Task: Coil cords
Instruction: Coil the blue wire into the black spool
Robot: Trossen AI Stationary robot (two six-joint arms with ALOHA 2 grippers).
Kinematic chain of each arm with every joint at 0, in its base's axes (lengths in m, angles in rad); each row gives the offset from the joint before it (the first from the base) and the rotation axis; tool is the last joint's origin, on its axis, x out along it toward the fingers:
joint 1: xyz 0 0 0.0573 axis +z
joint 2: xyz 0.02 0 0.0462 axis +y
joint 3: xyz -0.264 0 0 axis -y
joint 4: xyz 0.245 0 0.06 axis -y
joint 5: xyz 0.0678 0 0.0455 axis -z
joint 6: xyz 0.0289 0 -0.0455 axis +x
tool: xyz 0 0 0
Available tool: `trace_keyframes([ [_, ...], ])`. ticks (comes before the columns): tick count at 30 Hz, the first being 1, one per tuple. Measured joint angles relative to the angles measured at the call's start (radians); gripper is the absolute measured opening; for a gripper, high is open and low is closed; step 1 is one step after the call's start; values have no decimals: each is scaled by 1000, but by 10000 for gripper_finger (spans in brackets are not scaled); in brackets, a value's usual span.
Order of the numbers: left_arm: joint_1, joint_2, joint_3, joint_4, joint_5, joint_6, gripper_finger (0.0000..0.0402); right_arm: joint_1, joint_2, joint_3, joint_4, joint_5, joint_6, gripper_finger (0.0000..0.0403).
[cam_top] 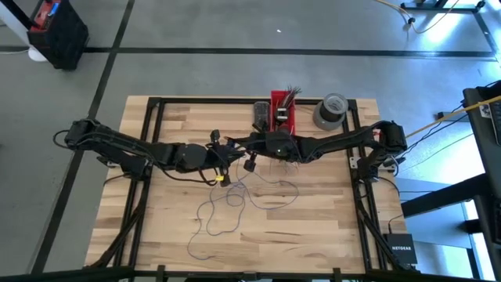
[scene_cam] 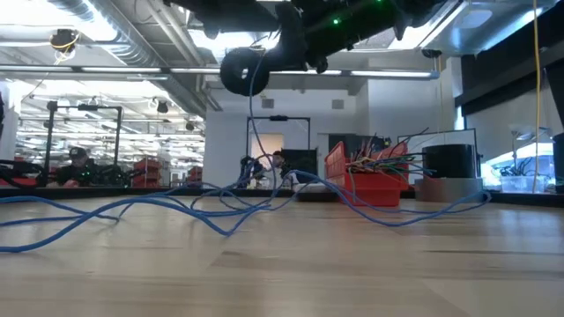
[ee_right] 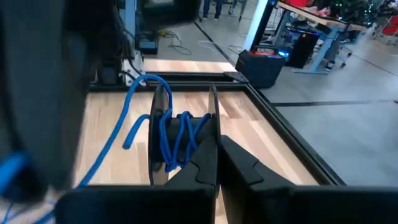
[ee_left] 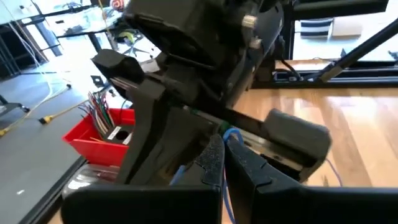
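From above, your left gripper (cam_top: 221, 157) and right gripper (cam_top: 252, 154) met mid-table, near the red bin (cam_top: 282, 111) and tape roll (cam_top: 329, 110); loose cords (cam_top: 235, 205) trailed nearward. Low down, blue cords (scene_cam: 211, 210) hung from a spool (scene_cam: 244, 70). Left fingers (ee_left: 214, 163) were pinched on cord; right fingers (ee_right: 202, 167) were clamped at the wound spool (ee_right: 180, 138).

Through my left wrist camera I saw the left gripper (ee_left: 222, 163) with its fingers pressed together, a blue cord (ee_left: 232, 134) pinched at their tips. Just beyond the fingertips loomed the other arm's dark body (ee_left: 205, 56). Farther off past the fingers, to one side, stood a red bin (ee_left: 99, 138) of multicoloured wire ends (ee_left: 99, 109).
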Motion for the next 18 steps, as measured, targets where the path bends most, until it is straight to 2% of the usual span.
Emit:
trace_keyframes([
  [6,-28,-84,0,-18,-133,43,0,13,4,0,-116,-24,-74,8],
  [9,-23,-96,0,22,-137,44,0,23,9,0,-114,-26,-78,8],
  [12,-17,-84,0,74,-112,51,0,23,21,1,-71,-27,-78,8],
  [18,0,-23,0,139,33,12,0,19,54,0,-4,-26,-75,8],
])
